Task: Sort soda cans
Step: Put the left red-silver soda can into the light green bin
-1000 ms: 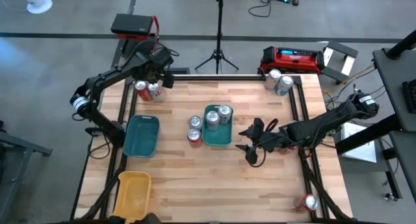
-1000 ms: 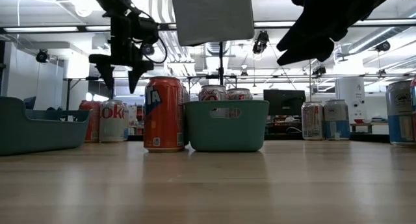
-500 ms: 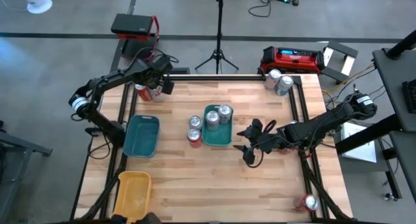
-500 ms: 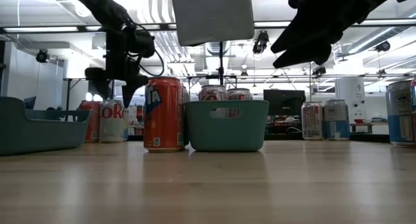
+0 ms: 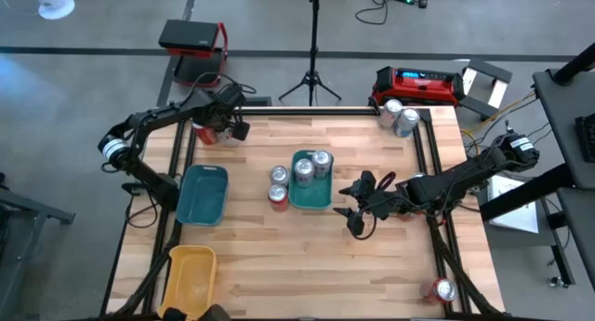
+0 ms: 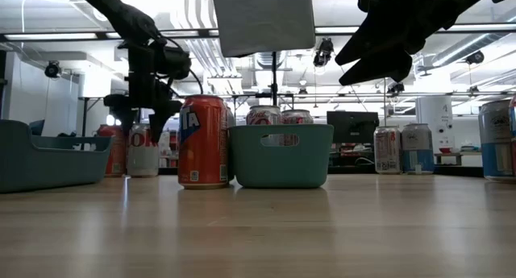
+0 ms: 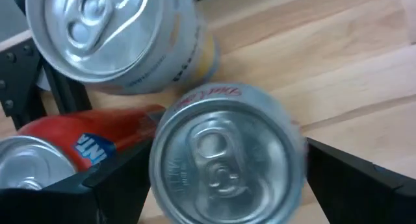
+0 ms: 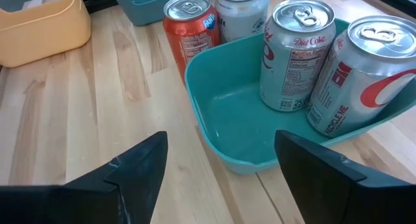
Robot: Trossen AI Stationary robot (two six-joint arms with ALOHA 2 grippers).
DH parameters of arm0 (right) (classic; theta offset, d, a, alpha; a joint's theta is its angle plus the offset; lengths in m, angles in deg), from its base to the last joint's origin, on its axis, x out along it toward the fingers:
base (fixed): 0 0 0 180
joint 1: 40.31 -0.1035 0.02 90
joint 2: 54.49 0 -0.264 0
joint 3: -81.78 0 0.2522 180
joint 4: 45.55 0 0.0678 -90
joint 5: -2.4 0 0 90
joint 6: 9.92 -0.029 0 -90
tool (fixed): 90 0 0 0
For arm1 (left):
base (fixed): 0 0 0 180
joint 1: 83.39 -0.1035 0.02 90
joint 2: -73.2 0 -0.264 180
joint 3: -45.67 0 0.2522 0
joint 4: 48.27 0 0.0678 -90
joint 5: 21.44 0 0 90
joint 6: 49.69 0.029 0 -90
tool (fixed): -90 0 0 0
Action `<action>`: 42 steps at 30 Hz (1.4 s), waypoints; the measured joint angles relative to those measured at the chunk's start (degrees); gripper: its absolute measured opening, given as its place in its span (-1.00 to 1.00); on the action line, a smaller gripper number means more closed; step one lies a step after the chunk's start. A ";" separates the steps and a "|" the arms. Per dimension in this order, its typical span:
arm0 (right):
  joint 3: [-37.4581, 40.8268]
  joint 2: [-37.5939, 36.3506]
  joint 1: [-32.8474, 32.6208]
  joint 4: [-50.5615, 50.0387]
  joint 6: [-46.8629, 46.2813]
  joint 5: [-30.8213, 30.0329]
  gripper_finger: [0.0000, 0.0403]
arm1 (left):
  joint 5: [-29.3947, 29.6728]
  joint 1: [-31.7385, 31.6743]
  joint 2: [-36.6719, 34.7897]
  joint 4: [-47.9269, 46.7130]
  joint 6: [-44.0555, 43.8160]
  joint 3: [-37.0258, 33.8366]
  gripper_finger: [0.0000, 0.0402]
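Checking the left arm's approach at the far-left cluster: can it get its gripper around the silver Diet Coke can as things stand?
Probably yes. The left gripper is open, a finger on each side of the Diet Coke can, seen from above. Two neighbouring cans crowd close, yet none sits between the fingers.

A grey floor surrounds the wooden table. A black tripod stands at top centre, a red and black case to its right. Ceiling strip lights glow across the upper right of the low view.
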 joint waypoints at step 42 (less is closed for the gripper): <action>0.00 -0.02 0.02 -2.01 -3.52 3.52 0.18 | -5.70 2.98 13.94 -5.69 4.04 13.09 0.77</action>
